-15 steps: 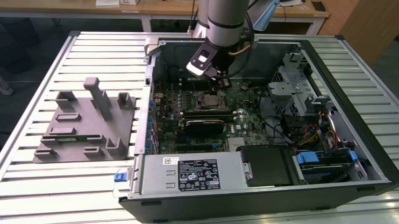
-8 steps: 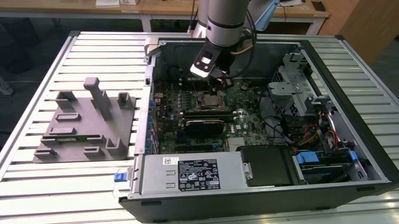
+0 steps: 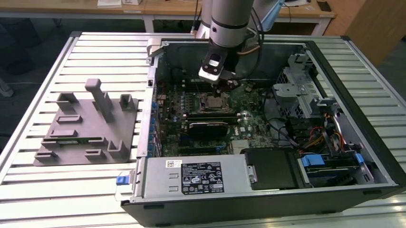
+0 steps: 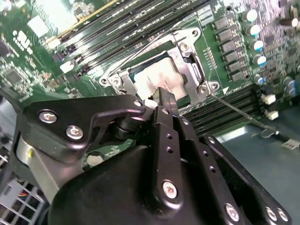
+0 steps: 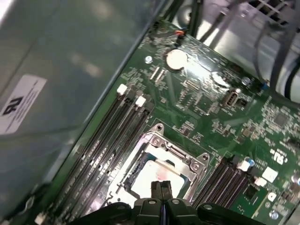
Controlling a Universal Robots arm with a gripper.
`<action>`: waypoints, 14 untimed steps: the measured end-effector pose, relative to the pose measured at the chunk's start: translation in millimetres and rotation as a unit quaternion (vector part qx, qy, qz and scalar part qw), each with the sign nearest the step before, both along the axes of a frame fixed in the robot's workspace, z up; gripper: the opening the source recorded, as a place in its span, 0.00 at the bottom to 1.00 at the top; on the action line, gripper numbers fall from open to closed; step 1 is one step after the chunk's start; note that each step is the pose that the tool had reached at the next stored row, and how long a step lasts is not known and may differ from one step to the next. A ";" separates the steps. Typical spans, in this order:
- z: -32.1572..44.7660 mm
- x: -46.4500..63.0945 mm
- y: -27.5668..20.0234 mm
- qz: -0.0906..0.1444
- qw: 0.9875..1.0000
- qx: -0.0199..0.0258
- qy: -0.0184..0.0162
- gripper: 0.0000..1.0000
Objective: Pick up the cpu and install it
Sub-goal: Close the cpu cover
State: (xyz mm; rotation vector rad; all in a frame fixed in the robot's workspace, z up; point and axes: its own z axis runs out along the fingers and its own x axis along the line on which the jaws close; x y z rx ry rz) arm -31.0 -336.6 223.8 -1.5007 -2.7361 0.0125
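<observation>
Closest in the second wrist view, the gripper (image 4: 165, 96) has its two fingers pressed together with nothing between them. The tips are at or just above the cpu (image 4: 152, 77); whether they touch it I cannot tell. Beneath them the cpu lies flat inside the socket frame (image 4: 191, 69). Past the frame, in the first wrist view, memory slots (image 5: 112, 131) run toward the motherboard (image 5: 206, 103) edge. Farther out, in the exterior view, the open computer case (image 3: 266, 211) rests on a slatted table (image 3: 63, 199).

My pincer (image 4: 164, 95) covers part of cpu (image 4: 157, 77); whether they touch, can't tell. Pincer body hides socket frame (image 4: 190, 58) corner.
</observation>
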 end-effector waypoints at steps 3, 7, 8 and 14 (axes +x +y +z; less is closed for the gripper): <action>0.0 0.0 0.0 0.027 1.000 0.000 0.000 0.11; -0.1 0.0 0.0 0.063 0.998 0.000 0.000 0.11; -0.1 0.0 0.0 0.072 0.997 0.000 0.000 0.11; -0.2 0.0 0.0 0.124 0.992 0.000 0.000 0.11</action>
